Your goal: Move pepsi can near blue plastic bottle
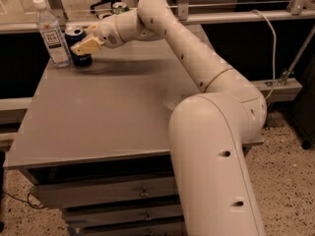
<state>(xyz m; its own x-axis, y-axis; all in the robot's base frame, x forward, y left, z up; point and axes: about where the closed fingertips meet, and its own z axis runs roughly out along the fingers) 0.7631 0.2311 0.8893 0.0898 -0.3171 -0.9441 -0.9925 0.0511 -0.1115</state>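
The pepsi can, dark blue with a silver top, stands on the grey table at its far left corner. It is right beside the blue plastic bottle, a clear bottle with a white cap and white label. My gripper reaches in from the right, with one tan finger across the can's front and the other behind it. The fingers are opening around the can. The can's lower part shows below the finger.
A green can sits on the ledge behind the table. My white arm spans the table's right side from the bulky base link at the front right. Drawers are under the table top.
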